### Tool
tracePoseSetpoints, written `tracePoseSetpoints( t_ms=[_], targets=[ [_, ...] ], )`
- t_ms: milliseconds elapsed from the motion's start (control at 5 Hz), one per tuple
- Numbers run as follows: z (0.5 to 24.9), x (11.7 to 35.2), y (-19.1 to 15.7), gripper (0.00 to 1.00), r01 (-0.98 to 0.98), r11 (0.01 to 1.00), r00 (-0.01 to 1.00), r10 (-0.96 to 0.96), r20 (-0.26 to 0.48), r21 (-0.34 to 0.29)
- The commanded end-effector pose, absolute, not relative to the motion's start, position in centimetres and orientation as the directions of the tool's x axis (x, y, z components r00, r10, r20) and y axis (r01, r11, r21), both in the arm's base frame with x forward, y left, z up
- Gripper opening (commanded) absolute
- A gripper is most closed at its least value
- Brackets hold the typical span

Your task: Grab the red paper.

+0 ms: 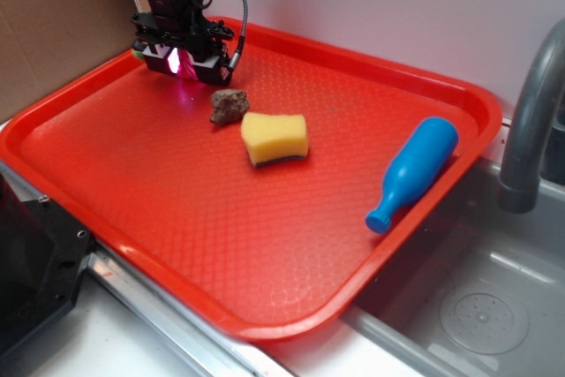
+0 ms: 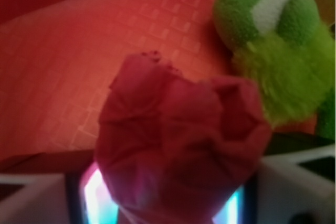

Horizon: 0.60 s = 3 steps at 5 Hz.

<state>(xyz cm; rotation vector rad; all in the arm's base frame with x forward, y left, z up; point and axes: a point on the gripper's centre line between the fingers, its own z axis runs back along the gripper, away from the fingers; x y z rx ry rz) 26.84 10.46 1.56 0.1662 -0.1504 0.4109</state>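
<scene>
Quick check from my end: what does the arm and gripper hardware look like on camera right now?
The exterior view shows a black arm with a black gripper, blocky and angular. A pink-magenta light glows at its underside. A thin grey cable loops down the arm's right side. The wrist view shows pale grey finger parts with a cyan-pink glow.

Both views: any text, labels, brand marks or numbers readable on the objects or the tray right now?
None readable.
Blue bottle: plain, no label showing.
Yellow sponge: no print.
Orange-red tray: only an embossed texture, no words.
Red paper and the green plush toy in the wrist view: no markings seen, and the view is blurred.
Gripper: no legible marking.
</scene>
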Motion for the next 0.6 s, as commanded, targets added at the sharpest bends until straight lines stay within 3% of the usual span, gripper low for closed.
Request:
tracePoseSetpoints(
  t_ms=[0,200,400],
  targets=[
    [2.9,25.2,11.7,0.00,-0.423,0.899,0.898,0.399,0.184,0.117],
    [4.7,24.4,11.6,0.00,-0.438,0.894,0.889,0.414,0.195,0.096],
    [8.8,23.0,9.0,0.00,-0.398,0.917,0.899,0.381,0.216,0.038]
  ],
)
